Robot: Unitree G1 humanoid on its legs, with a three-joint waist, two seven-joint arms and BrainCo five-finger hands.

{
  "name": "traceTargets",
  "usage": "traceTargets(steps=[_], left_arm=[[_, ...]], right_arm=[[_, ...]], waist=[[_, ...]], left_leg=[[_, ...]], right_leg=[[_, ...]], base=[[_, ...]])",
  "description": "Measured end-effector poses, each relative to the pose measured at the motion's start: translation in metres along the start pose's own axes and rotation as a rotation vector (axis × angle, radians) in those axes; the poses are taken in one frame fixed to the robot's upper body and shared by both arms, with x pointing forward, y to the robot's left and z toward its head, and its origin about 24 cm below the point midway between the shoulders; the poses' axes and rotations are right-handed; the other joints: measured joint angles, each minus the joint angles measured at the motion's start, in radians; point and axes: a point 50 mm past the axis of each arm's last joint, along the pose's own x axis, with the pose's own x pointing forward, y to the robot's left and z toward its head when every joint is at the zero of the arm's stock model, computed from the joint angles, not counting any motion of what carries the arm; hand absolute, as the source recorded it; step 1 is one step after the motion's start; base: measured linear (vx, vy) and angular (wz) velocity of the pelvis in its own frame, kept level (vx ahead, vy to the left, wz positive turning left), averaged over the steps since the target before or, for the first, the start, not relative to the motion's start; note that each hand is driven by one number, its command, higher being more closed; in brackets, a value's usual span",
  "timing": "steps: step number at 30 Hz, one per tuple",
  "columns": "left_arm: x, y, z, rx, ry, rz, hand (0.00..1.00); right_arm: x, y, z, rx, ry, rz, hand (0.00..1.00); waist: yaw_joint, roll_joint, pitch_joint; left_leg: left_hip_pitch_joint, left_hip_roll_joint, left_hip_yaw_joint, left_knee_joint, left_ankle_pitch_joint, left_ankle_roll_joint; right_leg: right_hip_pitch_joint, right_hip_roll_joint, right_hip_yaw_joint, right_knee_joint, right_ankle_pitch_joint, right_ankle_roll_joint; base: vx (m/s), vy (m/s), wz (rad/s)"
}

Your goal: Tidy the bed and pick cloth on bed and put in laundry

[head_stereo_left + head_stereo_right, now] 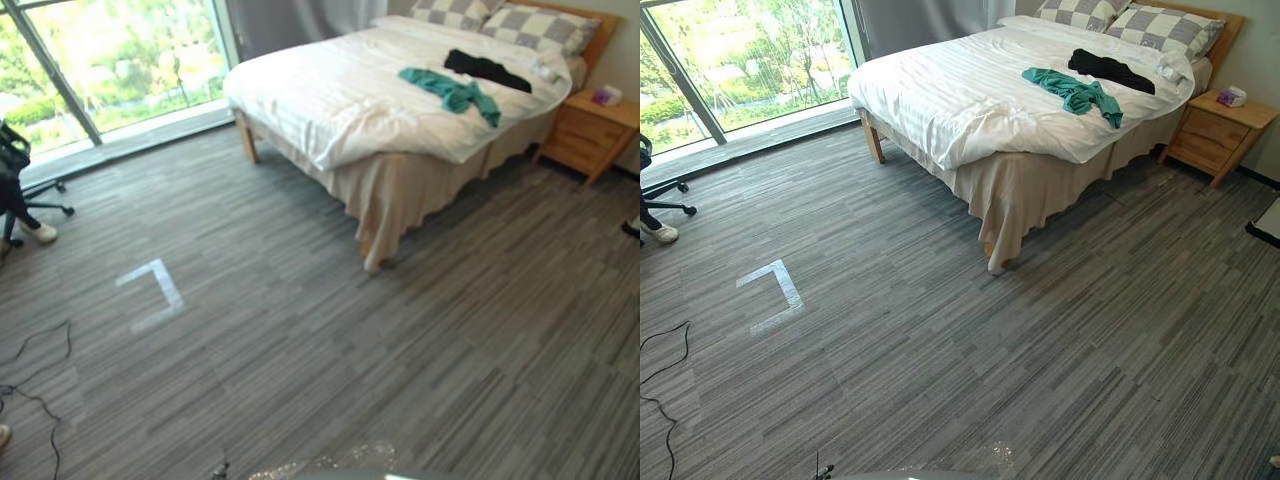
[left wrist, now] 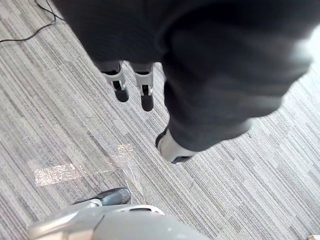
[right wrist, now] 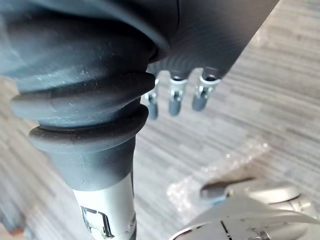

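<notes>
While the left hand [image 2: 119, 86] and right hand [image 3: 175, 98] hang empty, loosely spread, a green cloth [image 1: 452, 92] and a black cloth [image 1: 487, 69] lie on the bed [image 1: 320, 95] toward its headboard edge.

The left hand [image 2: 205, 95] has a dark cover and silver fingers [image 2: 145, 92] with dark tips. The right hand [image 3: 205, 35] shows thick dark ribbed folds above a silver-grey wrist.
</notes>
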Motion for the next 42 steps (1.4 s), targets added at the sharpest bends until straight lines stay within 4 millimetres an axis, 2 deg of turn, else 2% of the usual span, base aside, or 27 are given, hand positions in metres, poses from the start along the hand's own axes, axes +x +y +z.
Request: traceTargets(steps=[2,5,7,8,10,12,14,17,19,21,22,23,24,25,26,27,28,29,30,31,33,35,37,38,40,41,42], left_arm=[[0.0,0.0,0.002,0.0,-0.004,0.0,0.0],[0.002,0.003,0.008,0.007,-0.021,0.006,0.0],[0.005,0.007,0.018,0.024,-0.046,0.013,0.0],[0.005,0.009,0.02,0.029,-0.052,0.019,0.0],[0.006,0.008,0.021,0.027,-0.052,0.02,0.0],[0.006,0.007,0.023,0.025,-0.048,0.029,0.0],[0.008,0.007,0.029,0.024,-0.054,0.029,0.0],[0.01,0.005,0.038,0.015,-0.071,0.027,0.0],[0.011,0.0,0.052,-0.006,-0.101,0.018,0.0],[0.011,-0.009,0.062,-0.029,-0.12,-0.002,0.0],[0.011,-0.012,0.062,-0.053,-0.117,-0.004,0.0],[0.01,-0.019,0.064,-0.063,-0.117,-0.021,0.0],[0.008,-0.033,0.067,-0.067,-0.122,-0.057,0.0],[0.007,-0.039,0.072,-0.08,-0.146,-0.071,0.0],[0.006,-0.042,0.073,-0.1,-0.15,-0.074,0.0],[0.005,-0.044,0.074,-0.164,-0.151,-0.067,0.0],[0.006,-0.039,0.074,-0.175,-0.157,-0.055,0.0],[0.006,-0.037,0.075,-0.181,-0.165,-0.049,0.0],[0.006,-0.035,0.077,-0.207,-0.174,-0.042,0.0],[0.005,-0.034,0.078,-0.23,-0.18,-0.039,0.0],[0.005,-0.032,0.084,-0.239,-0.205,-0.037,0.0],[0.004,-0.029,0.093,-0.26,-0.249,-0.031,0.0],[0.003,-0.029,0.096,-0.262,-0.263,-0.031,0.0],[0.003,-0.03,0.096,-0.258,-0.267,-0.035,0.0],[0.003,-0.03,0.097,-0.254,-0.271,-0.038,0.0],[0.003,-0.03,0.098,-0.253,-0.273,-0.038,0.0],[0.003,-0.028,0.099,-0.251,-0.277,-0.033,0.0]], right_arm=[[0.001,0.001,0.003,0.009,-0.005,-0.001,0.0],[0.001,0.006,0.009,0.032,-0.02,0.008,0.0],[0.001,0.011,0.011,0.063,-0.025,0.013,0.0],[0.0,0.014,0.013,0.089,-0.035,0.016,0.0],[0.001,0.013,0.015,0.11,-0.041,0.012,0.0],[0.001,0.008,0.011,0.168,-0.027,-0.01,0.0],[0.0,0.006,0.005,0.23,-0.004,-0.025,0.0],[0.0,0.005,0.007,0.279,-0.005,-0.032,0.0],[0.001,0.003,0.011,0.288,-0.016,-0.037,0.0],[0.001,0.002,0.011,0.293,-0.015,-0.037,0.0],[0.001,0.002,0.009,0.297,-0.01,-0.037,0.0],[0.002,0.0,0.013,0.291,-0.021,-0.037,0.0],[0.004,-0.002,0.025,0.287,-0.058,-0.035,0.0],[0.004,0.003,0.028,0.293,-0.063,-0.024,0.0],[0.004,-0.001,0.029,0.301,-0.066,-0.033,0.0],[0.005,-0.003,0.026,0.302,-0.052,-0.039,0.0],[0.005,-0.001,0.027,0.275,-0.056,-0.034,0.0],[0.005,-0.001,0.028,0.265,-0.059,-0.032,0.0],[0.005,0.0,0.029,0.236,-0.063,-0.028,0.0],[0.005,0.001,0.031,0.205,-0.069,-0.022,0.0],[0.006,0.002,0.034,0.159,-0.071,-0.019,0.0],[0.007,0.009,0.045,0.103,-0.09,0.001,0.0],[0.008,0.009,0.054,0.094,-0.114,0.001,0.0],[0.008,0.012,0.061,0.105,-0.134,0.008,0.0],[0.007,0.02,0.064,0.131,-0.143,0.023,0.0],[0.007,0.023,0.064,0.132,-0.143,0.029,0.0],[0.006,0.026,0.062,0.131,-0.135,0.037,0.0]], waist=[[0.001,0.002,0.007],[-0.004,-0.001,0.023],[-0.014,-0.022,0.05],[-0.018,-0.032,0.068],[-0.024,-0.021,0.078],[-0.033,-0.004,0.085],[-0.037,-0.002,0.086],[-0.051,0.015,0.091],[-0.057,0.036,0.103],[-0.061,0.038,0.109],[-0.07,0.025,0.124],[-0.075,0.051,0.139],[-0.087,0.084,0.139],[-0.089,0.089,0.134],[-0.089,0.089,0.135],[-0.085,0.102,0.127],[-0.08,0.098,0.129],[-0.077,0.095,0.13],[-0.073,0.094,0.131],[-0.068,0.088,0.134],[-0.05,0.083,0.136],[-0.029,0.056,0.147],[-0.02,0.05,0.146],[-0.021,0.048,0.144],[-0.017,0.05,0.142],[-0.006,0.053,0.14],[0.015,0.045,0.133]], left_leg=[[-0.008,0.005,0.019,0.0,0.0,0.0],[-0.021,0.009,0.056,0.004,-0.007,-0.002],[-0.015,0.003,0.073,0.009,-0.013,0.006],[0.001,0.001,0.093,0.013,-0.025,0.012],[0.018,0.019,0.12,0.018,-0.044,0.015],[0.043,0.053,0.146,0.041,-0.068,0.005],[0.054,0.091,0.147,0.057,-0.087,-0.025],[0.049,0.191,0.152,0.076,-0.106,-0.09],[0.051,0.255,0.157,0.071,-0.119,-0.14],[0.085,0.281,0.165,0.061,-0.129,-0.174],[0.149,0.291,0.191,0.043,-0.14,-0.177],[0.183,0.318,0.21,0.037,-0.143,-0.166],[0.189,0.347,0.226,0.043,-0.087,-0.139],[0.199,0.351,0.225,0.054,0.035,-0.161],[0.192,0.367,0.219,0.087,0.082,-0.181],[0.092,0.469,0.168,0.325,0.214,-0.171],[-0.003,0.535,0.15,0.532,0.329,-0.012],[-0.042,0.544,0.147,0.63,0.313,0.008],[-0.112,0.548,0.127,0.81,0.197,0.007],[-0.175,0.515,0.096,0.933,0.068,-0.024],[-0.241,0.442,0.073,0.997,-0.058,-0.034],[-0.341,0.305,0.114,0.926,-0.178,-0.064],[-0.381,0.222,0.172,0.753,-0.191,-0.06],[-0.404,0.153,0.211,0.561,-0.182,-0.061],[-0.431,0.078,0.267,0.271,-0.089,-0.045],[-0.45,0.077,0.284,0.217,-0.063,-0.03],[-0.464,0.08,0.292,0.235,0.003,0.038]], right_leg=[[-0.025,0.004,0.011,0.019,-0.001,0.0],[-0.121,0.003,0.043,0.171,-0.068,-0.018],[-0.182,-0.014,0.039,0.304,-0.137,0.019],[-0.219,-0.03,0.021,0.406,-0.169,0.071],[-0.277,-0.039,-0.013,0.539,-0.165,0.109],[-0.347,-0.122,-0.15,0.729,-0.203,0.055],[-0.363,-0.185,-0.223,0.709,-0.216,0.033],[-0.406,-0.2,-0.273,0.461,-0.15,0.027],[-0.492,-0.234,-0.284,0.316,-0.011,0.06],[-0.551,-0.29,-0.283,0.193,0.101,0.078],[-0.548,-0.315,-0.285,0.185,0.179,0.067],[-0.557,-0.308,-0.296,0.243,0.241,0.034],[-0.633,-0.306,-0.298,0.414,0.184,-0.011],[-0.68,-0.312,-0.279,0.549,0.076,-0.023],[-0.682,-0.309,-0.278,0.585,0.035,-0.025],[-0.64,-0.252,-0.302,0.601,-0.047,-0.044],[-0.571,-0.193,-0.313,0.554,-0.08,-0.07],[-0.542,-0.171,-0.309,0.528,-0.087,-0.08],[-0.472,-0.12,-0.304,0.462,-0.091,-0.099],[-0.393,-0.081,-0.297,0.398,-0.095,-0.11],[-0.302,-0.05,-0.278,0.328,-0.101,-0.114],[-0.189,-0.051,-0.252,0.258,-0.108,-0.115],[-0.13,-0.065,-0.238,0.224,-0.112,-0.098],[-0.091,-0.083,-0.235,0.2,-0.127,-0.072],[-0.001,-0.092,-0.241,0.145,-0.155,-0.025],[0.034,-0.09,-0.244,0.125,-0.172,0.0],[0.091,-0.093,-0.239,0.098,-0.191,0.028]], base=[[-0.05,-0.026,-0.31],[-0.04,-0.032,-0.37],[-0.04,-0.05,-0.19],[-0.02,-0.054,-0.4],[-0.01,-0.051,-0.49],[0.02,-0.023,-0.35],[0.19,-0.118,-0.17],[0.35,-0.308,-0.14],[0.35,-0.339,-0.06],[0.48,-0.458,0.02],[0.64,-0.586,-0.09],[0.52,-0.517,-0.28],[0.61,-0.701,-0.41],[0.48,-0.653,-0.34],[0.67,-0.878,-0.36],[0.73,-0.75,-0.42],[0.85,-0.748,-0.51],[0.7,-0.447,-0.52],[0.66,-0.363,-0.47],[0.54,-0.242,-0.42],[0.43,-0.107,-0.29],[0.62,-0.06,-0.32],[0.45,0.014,-0.33],[0.5,0.073,-0.18],[0.56,0.133,-0.06],[0.66,0.233,-0.14],[0.45,0.173,-0.16]])
